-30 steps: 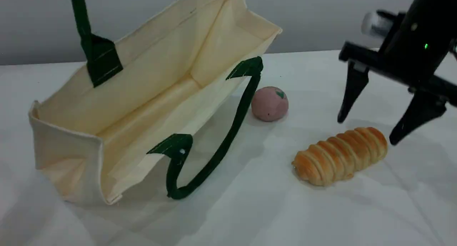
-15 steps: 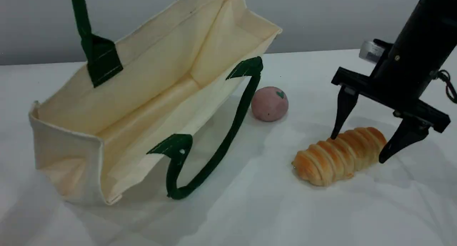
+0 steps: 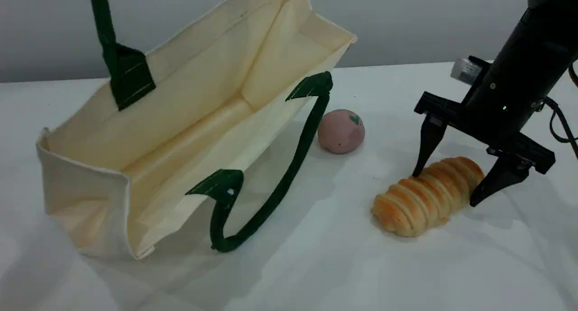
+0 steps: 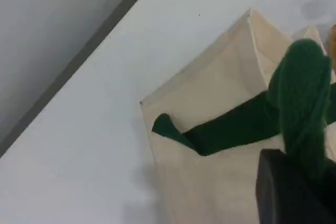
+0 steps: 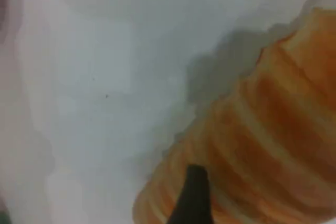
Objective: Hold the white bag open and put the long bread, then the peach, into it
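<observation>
Ridged golden-orange long bread (image 3: 426,195) lies lower right on my white worktop (image 3: 316,266). Right gripper (image 3: 445,189) fingers wide, straddling its far end. Left gripper (image 4: 294,192) clamps the cream canvas white bag's (image 3: 189,99) green handle (image 4: 302,103). Risk: end-grip lets the loaf pivot or slip.

A white table (image 3: 316,266) stretches beneath and well beyond the end effector, its matte surface marked by faint creases and soft, blurred shadows. Behind the end effector, at the table's far edge, rises a plain grey wall (image 3: 406,26), bare and evenly lit. A dark strip runs where wall meets tabletop in the left wrist view. The light is diffuse.
</observation>
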